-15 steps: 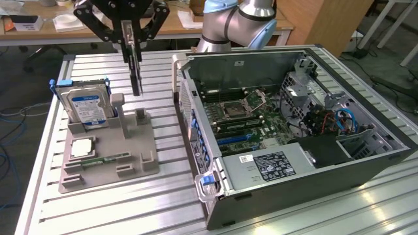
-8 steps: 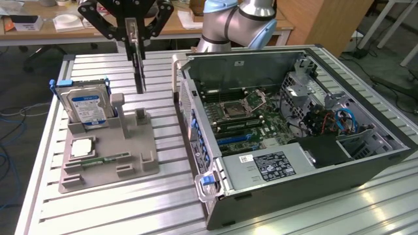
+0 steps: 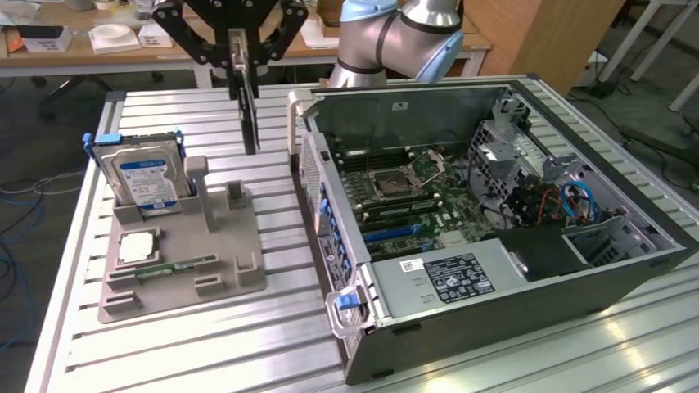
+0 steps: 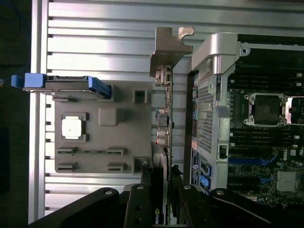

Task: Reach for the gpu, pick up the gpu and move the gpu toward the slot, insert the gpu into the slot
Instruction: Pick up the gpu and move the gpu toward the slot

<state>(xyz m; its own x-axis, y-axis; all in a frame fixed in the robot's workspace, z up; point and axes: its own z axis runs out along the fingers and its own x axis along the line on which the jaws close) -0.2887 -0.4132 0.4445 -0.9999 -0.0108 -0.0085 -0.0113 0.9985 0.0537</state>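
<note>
My gripper (image 3: 241, 51) is shut on the gpu (image 3: 249, 115), a thin dark card that hangs on edge above the table, between the grey fixture and the open computer case. In the wrist view the gpu (image 4: 164, 118) appears edge-on, its pale metal bracket (image 4: 167, 50) at the far end from the black fingers (image 4: 142, 199) clamping it. It is level with the case's outer wall and apart from it. The slot (image 3: 394, 232), a blue connector on the motherboard, lies inside the case and is seen as the slot (image 4: 247, 161) in the wrist view.
A grey fixture (image 3: 208, 254) holds a silver hard drive (image 3: 147, 176) with a blue label, a square chip (image 3: 137, 246) and a narrow green memory stick (image 3: 175, 266). The open computer case (image 3: 492, 286) has raised walls. All rest on a slatted metal table (image 3: 218, 344).
</note>
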